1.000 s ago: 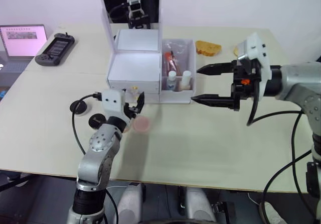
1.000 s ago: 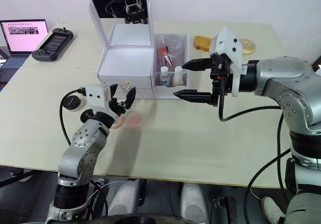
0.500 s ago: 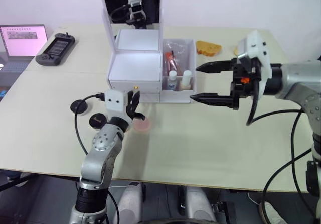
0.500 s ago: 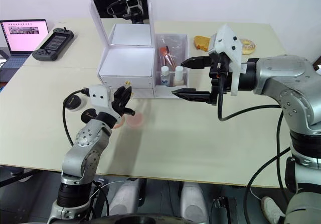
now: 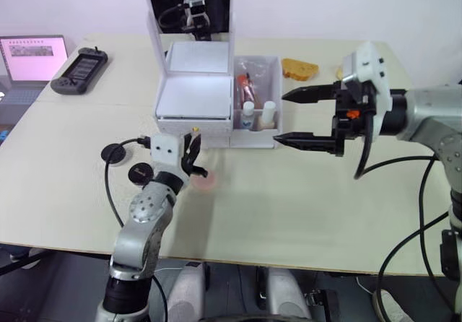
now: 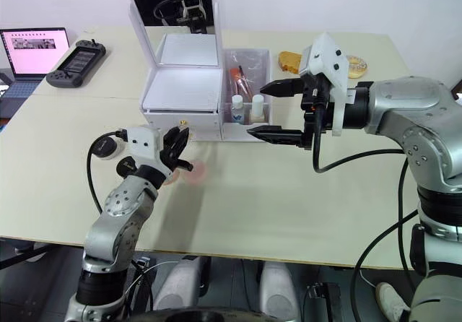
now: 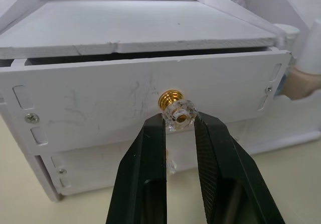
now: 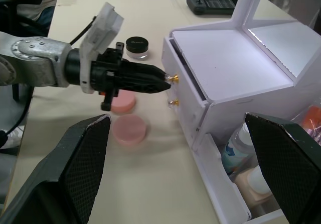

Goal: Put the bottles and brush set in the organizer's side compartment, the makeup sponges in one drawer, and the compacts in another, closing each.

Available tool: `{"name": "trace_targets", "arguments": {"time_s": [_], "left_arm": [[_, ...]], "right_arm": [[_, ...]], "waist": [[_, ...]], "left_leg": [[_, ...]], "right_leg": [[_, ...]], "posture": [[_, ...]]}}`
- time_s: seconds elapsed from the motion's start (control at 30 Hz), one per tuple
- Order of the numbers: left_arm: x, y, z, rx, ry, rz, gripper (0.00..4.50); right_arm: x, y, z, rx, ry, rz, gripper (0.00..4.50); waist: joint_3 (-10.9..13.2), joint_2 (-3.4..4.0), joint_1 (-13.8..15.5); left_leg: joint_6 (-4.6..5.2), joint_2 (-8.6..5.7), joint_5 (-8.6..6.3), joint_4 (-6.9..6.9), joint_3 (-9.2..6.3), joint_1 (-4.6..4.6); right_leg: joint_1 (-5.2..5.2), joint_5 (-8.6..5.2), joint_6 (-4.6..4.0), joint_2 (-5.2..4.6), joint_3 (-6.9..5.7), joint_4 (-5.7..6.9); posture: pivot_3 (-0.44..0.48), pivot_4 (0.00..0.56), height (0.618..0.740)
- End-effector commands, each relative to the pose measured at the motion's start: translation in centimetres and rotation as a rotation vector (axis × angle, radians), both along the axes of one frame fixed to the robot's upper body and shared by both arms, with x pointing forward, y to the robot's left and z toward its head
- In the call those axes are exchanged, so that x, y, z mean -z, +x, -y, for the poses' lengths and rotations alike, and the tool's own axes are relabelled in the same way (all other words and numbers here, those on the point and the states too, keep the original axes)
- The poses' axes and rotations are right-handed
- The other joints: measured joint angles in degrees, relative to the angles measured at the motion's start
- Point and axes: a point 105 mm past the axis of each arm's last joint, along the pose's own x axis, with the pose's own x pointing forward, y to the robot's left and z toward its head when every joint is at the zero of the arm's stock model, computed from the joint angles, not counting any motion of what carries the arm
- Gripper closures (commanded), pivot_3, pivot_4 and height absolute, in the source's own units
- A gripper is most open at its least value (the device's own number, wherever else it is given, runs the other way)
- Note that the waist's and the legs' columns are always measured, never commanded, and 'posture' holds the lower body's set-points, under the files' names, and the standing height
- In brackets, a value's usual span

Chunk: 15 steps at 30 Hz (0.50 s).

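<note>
The organizer's (image 5: 193,105) top drawer (image 7: 145,103) stood ajar, left gripper (image 7: 179,124) clamped on its knob (image 7: 176,112); right gripper (image 5: 303,118) hung agape beside the organizer.

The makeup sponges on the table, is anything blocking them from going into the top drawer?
Only the drawer itself: the top drawer is pulled out a crack. The left gripper is closed on its knob. Both makeup sponges lie on bare table in front of the organizer, nothing between.
</note>
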Motion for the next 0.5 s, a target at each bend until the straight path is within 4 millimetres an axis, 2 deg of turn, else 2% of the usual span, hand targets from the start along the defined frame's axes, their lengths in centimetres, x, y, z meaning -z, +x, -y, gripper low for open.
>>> {"name": "trace_targets", "arguments": {"time_s": [0.03, 0.1, 0.13, 0.2, 0.33, 0.5], "left_arm": [[-1.4, -0.3, -0.2, -0.010, -0.002, 0.047, 4.22], [-1.4, 0.4, -0.8, -0.062, -0.002, 0.047, 4.22], [-1.4, 0.6, -1.2, -0.088, -0.005, 0.047, 3.16], [-1.5, 0.9, -1.7, -0.124, -0.007, 0.049, 2.28], [-1.5, 0.7, -1.7, -0.137, 0.000, 0.054, 0.11], [-1.5, 0.5, -1.1, -0.115, -0.017, 0.054, 0.05]], "right_arm": [[-0.9, -0.2, -0.2, -0.015, 0.009, 0.050, 0.00], [-0.9, -0.1, -0.2, -0.017, 0.010, 0.051, 0.00], [-0.9, -0.1, -0.2, -0.017, 0.011, 0.051, 0.00], [-0.8, -0.1, -0.2, -0.018, 0.008, 0.051, 0.00], [-0.9, -0.1, -0.1, -0.019, -0.002, 0.050, 0.00], [-1.0, -0.1, -0.1, -0.025, -0.006, 0.048, 0.00]], "waist": [[0.0, 0.00, 0.0], [0.0, 0.00, 0.0], [0.0, 0.00, 0.0], [0.0, 0.00, 0.0], [0.0, 0.00, 0.0], [0.0, 0.00, 0.0]], "left_leg": [[0.00, 0.00, 0.00, 0.01, 0.00, 0.00], [0.00, 0.00, 0.00, 0.05, 0.00, 0.00], [0.00, 0.00, 0.00, 0.07, 0.00, 0.00], [0.00, 0.00, 0.00, 0.10, 0.00, 0.00], [0.00, 0.00, 0.00, 0.06, 0.01, 0.01], [0.00, 0.00, 0.00, 0.06, 0.01, -0.01]], "right_leg": [[0.00, 0.00, 0.00, 0.00, 0.00, 0.00], [0.01, 0.00, 0.00, 0.00, 0.00, 0.00], [0.01, 0.02, 0.00, 0.00, 0.00, 0.00], [0.01, 0.04, 0.05, 0.00, 0.00, 0.00], [0.00, 0.09, 0.00, 0.00, 0.01, 0.00], [0.00, 0.08, 0.02, 0.00, 0.01, -0.02]], "posture": [[0.000, 0.150, 0.740], [0.000, 0.150, 0.740], [0.000, 0.150, 0.740], [0.000, 0.150, 0.740], [0.000, 0.150, 0.740], [0.000, 0.150, 0.740]]}}
